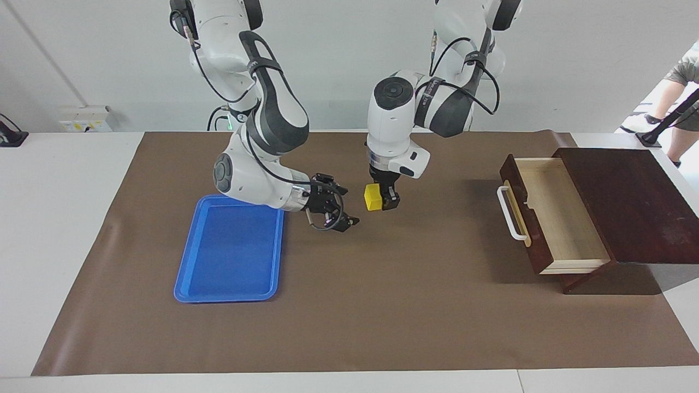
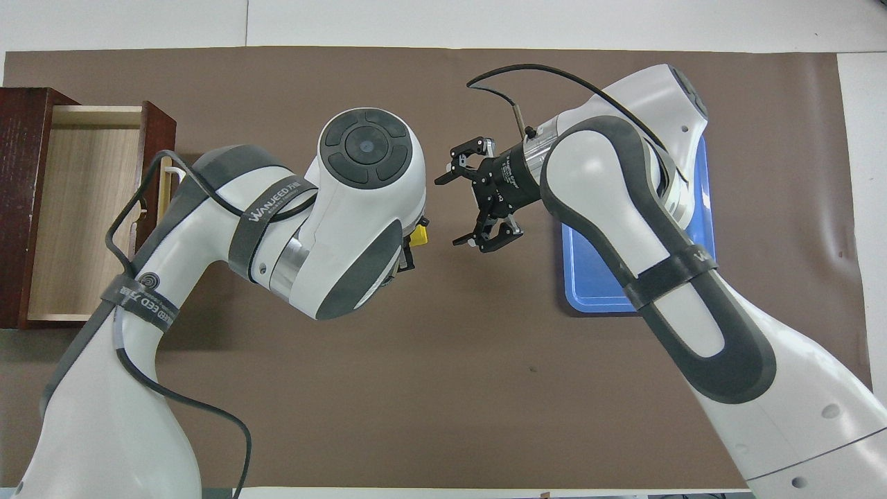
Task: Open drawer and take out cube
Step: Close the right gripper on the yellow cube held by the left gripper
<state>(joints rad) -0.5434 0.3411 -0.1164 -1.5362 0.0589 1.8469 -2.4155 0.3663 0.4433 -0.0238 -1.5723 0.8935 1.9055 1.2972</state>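
The dark brown drawer [image 1: 551,218] stands pulled open at the left arm's end of the table, and its pale interior shows nothing inside. It also shows in the overhead view [image 2: 83,208]. My left gripper [image 1: 382,199] points down over the middle of the mat and is shut on the small yellow cube [image 1: 373,197], held well above the mat. In the overhead view only an edge of the cube [image 2: 418,237] shows under the left arm's wrist. My right gripper [image 1: 345,206] lies sideways, open and empty, beside the cube with a small gap between them. It also shows in the overhead view [image 2: 454,211].
A flat blue tray [image 1: 229,256] lies on the brown mat toward the right arm's end, partly under the right arm [image 2: 589,277]. The drawer's white bar handle [image 1: 510,213] sticks out toward the middle. A person [image 1: 685,82] stands past the left arm's end.
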